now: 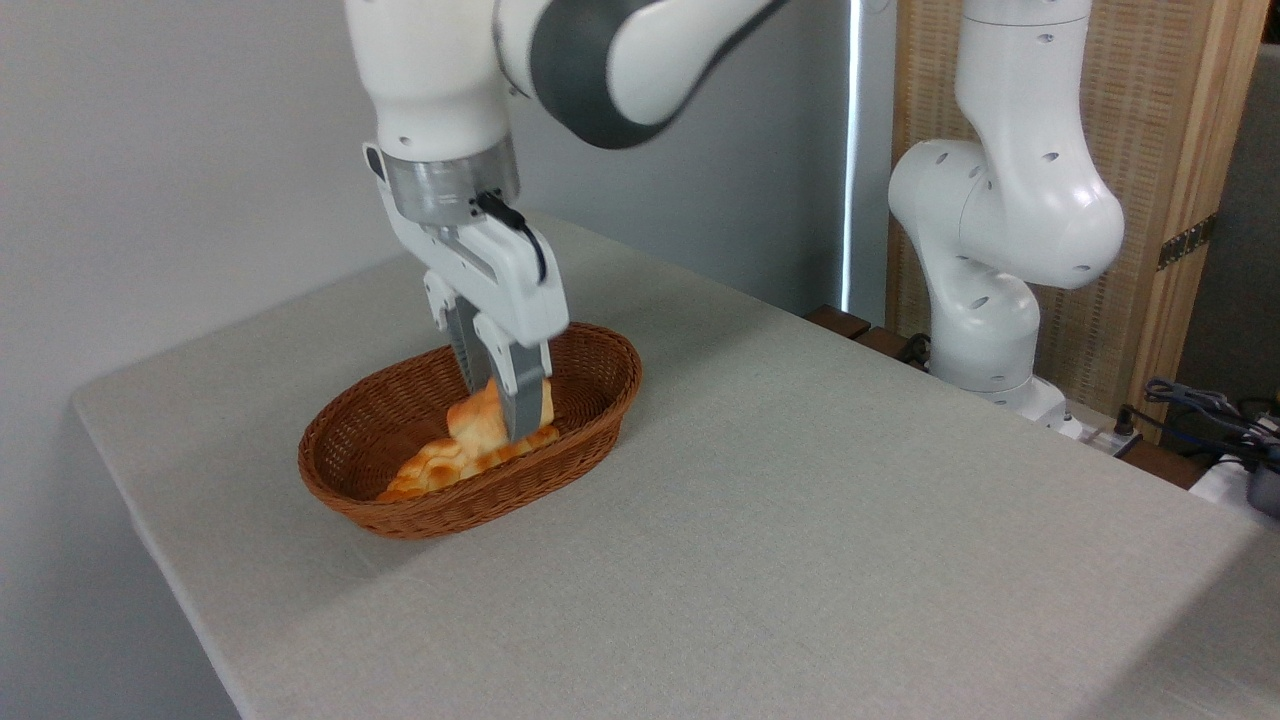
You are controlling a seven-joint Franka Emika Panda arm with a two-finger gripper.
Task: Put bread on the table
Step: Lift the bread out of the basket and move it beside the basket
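Note:
The small golden-orange bread (480,421) hangs pinched between the fingers of my gripper (497,420), which is shut on it over the brown wicker basket (590,395). The near finger (522,400) covers part of the bun. Below it, a longer flat loaf (435,463) with a bumpy crust lies in the basket. The basket stands on the grey-beige table (800,520), left of its middle.
The arm's white base (985,340) rises at the table's far right edge, with cables (1215,410) beside it. A wooden panel (1180,200) stands behind. Grey cloth stretches in front of and to the right of the basket.

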